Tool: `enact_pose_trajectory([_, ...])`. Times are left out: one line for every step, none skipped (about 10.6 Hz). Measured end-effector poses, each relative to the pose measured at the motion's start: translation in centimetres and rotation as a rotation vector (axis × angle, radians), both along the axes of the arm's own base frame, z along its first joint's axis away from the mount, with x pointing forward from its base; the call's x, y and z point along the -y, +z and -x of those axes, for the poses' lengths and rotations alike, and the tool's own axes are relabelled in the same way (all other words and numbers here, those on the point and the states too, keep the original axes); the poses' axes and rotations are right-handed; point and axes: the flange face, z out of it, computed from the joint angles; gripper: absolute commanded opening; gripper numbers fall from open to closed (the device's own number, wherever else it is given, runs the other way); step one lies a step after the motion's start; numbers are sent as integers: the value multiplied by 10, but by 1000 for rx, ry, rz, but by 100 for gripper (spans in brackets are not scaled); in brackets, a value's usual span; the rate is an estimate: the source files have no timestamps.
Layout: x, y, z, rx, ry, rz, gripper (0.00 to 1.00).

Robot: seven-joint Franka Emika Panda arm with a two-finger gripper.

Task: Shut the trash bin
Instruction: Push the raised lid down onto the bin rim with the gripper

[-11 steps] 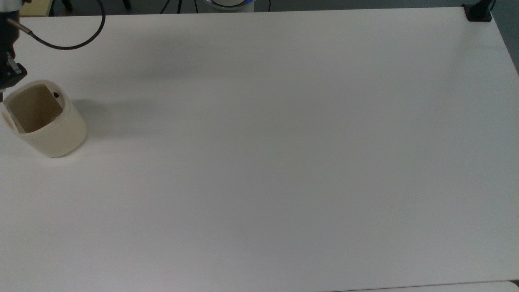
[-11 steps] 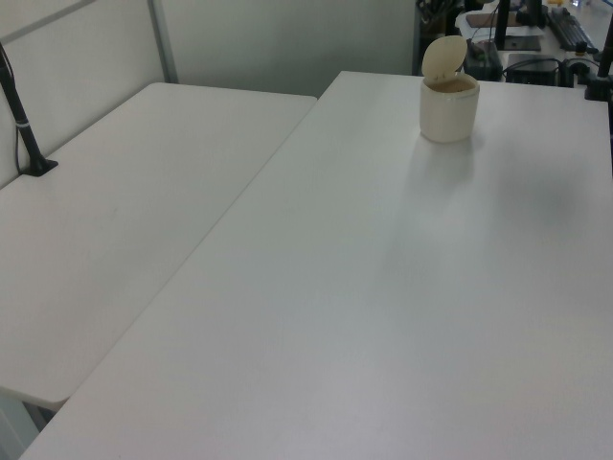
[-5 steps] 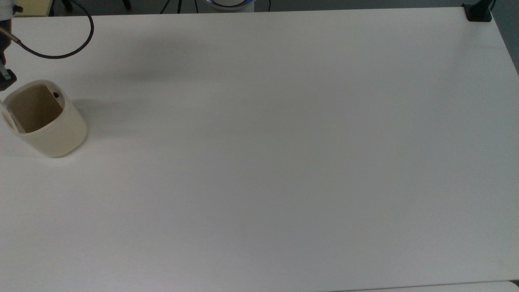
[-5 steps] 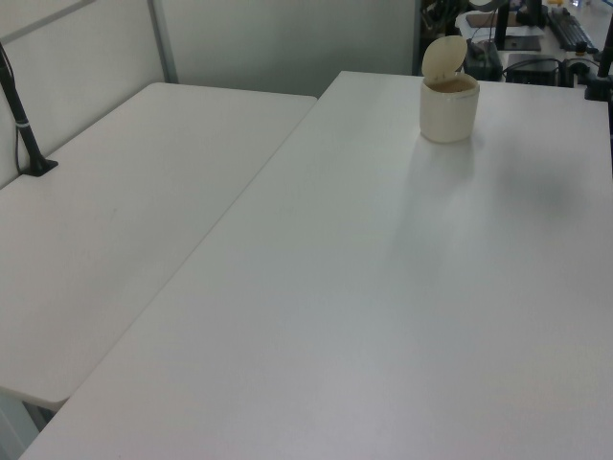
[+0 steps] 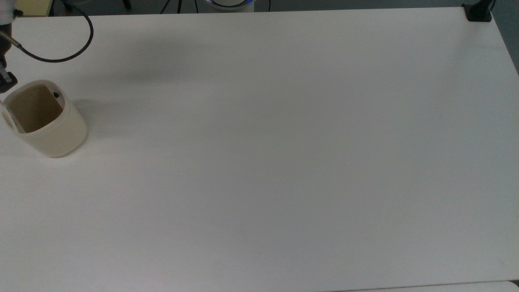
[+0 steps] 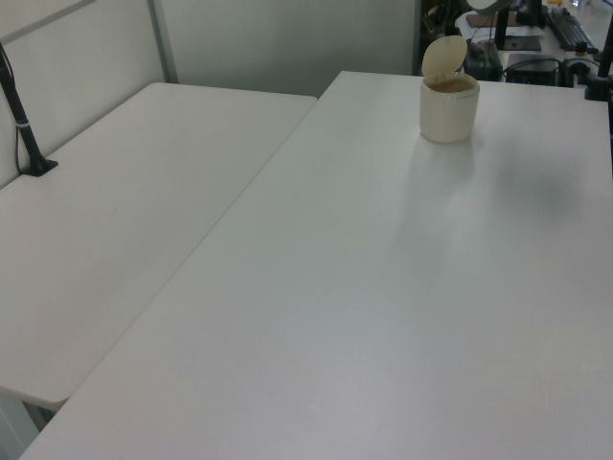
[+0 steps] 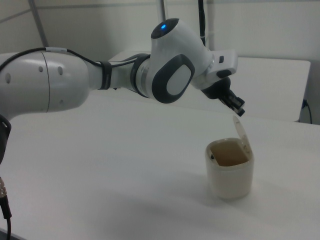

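Note:
The trash bin (image 5: 61, 132) is a cream-white tub standing at the top view's left edge, its tan inside showing. Its lid (image 7: 242, 133) stands upright at the bin's right rim in the right view, so the bin is open. In the left view the trash bin (image 6: 448, 107) sits at the far end of the table with the lid (image 6: 444, 57) raised. My gripper (image 7: 237, 106) hangs just above the lid's top edge in the right view. In the top view my gripper (image 5: 7, 80) is a dark tip just beyond the bin's rim, at the frame's left edge.
My arm (image 7: 100, 75) reaches in from the right view's left. A black cable (image 5: 56, 56) loops over the table's back left corner. A black clamp (image 5: 478, 12) sits at the top view's back right corner. A second table (image 6: 115, 192) adjoins, bearing a black post (image 6: 24, 125).
In the top view my gripper has drawn back toward the left edge and slightly toward the front. The bin and its raised lid have not moved.

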Motion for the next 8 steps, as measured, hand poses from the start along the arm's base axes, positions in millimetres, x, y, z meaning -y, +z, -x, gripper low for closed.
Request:
enact_pose_trajectory([0, -7, -1, -24, 14, 22, 0])
enact_pose_trajectory([1, -16, -3, -43, 22, 30, 0])
enact_pose_trajectory([0, -24, -5, -58, 28, 30, 0])
enact_pose_trajectory([-2, -31, -6, -80, 33, 25, 0])
enact_pose_trajectory([-4, -37, -6, -108, 36, 15, 0])
enact_pose_trajectory([-6, -42, -5, -145, 45, 7, 0])
enact_pose_trajectory([-8, -46, -3, -189, 71, 6, 0])
enact_pose_trajectory([-9, -50, -2, -232, 99, 6, 0])
